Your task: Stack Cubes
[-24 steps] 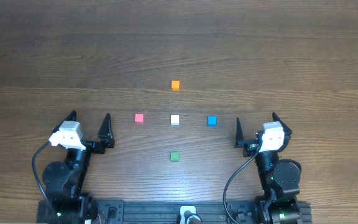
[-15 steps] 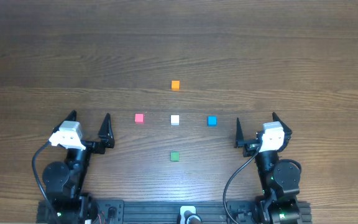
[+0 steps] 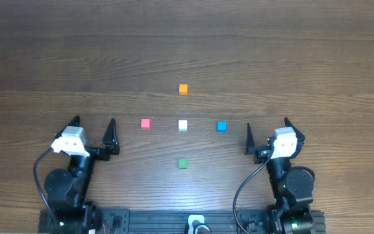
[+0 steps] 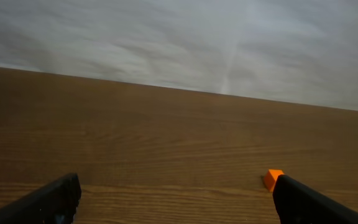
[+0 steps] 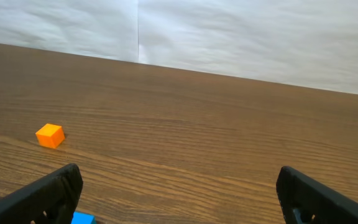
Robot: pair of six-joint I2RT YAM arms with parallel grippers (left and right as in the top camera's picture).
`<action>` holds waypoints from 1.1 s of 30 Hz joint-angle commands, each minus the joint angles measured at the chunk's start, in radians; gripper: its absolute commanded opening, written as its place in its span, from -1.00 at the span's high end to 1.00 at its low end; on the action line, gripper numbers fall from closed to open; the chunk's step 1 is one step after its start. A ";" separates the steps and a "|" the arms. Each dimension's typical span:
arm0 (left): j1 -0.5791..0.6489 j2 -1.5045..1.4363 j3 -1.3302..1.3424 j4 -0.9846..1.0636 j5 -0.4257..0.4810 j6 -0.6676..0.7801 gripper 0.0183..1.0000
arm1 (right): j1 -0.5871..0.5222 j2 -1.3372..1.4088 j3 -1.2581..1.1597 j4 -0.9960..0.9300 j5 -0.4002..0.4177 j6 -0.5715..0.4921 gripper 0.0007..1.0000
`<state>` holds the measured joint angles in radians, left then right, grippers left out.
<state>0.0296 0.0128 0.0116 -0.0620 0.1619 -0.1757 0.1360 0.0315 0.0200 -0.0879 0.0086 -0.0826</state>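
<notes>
- The wooden table (image 3: 187, 39) carries five small cubes, all single and unstacked, each lying apart from the others.
- The white cube (image 3: 183, 125) sits in the middle of the group.
- The pink cube (image 3: 145, 123) lies to its left and the blue cube (image 3: 221, 126) to its right, so the three form a row across the table.
- The orange cube (image 3: 183, 89) lies beyond the white one, on the far side from the arms' bases.
- The green cube (image 3: 182, 164) lies on the near side of the white one, between the two arms.
- The left arm (image 3: 70, 159) stands at the near left. Its jaws are spread wide and hold nothing, and they sit near the pink cube without touching it.
- In the left wrist view the orange cube shows far off on the bare wood, close to the inner edge of one dark finger.
- The right arm (image 3: 284, 162) stands at the near right. Its jaws are also spread wide and empty, near the blue cube but apart from it.
- The right wrist view looks across the table towards a pale backdrop (image 5: 241, 37), with the orange cube well ahead and the blue and white cubes at the edge of the view.
</notes>
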 commanded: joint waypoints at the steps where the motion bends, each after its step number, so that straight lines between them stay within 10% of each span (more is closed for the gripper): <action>1: 0.006 -0.006 -0.006 0.002 0.013 0.014 -1.00 | -0.007 -0.011 -0.011 0.006 -0.012 -0.001 -0.98; 33: -0.023 0.145 0.055 0.000 0.024 0.007 -0.99 | -0.007 -0.011 -0.011 0.006 -0.012 -0.001 -0.99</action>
<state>0.0235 0.0837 0.0174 -0.0639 0.1677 -0.1757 0.1360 0.0315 0.0200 -0.0879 0.0086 -0.0826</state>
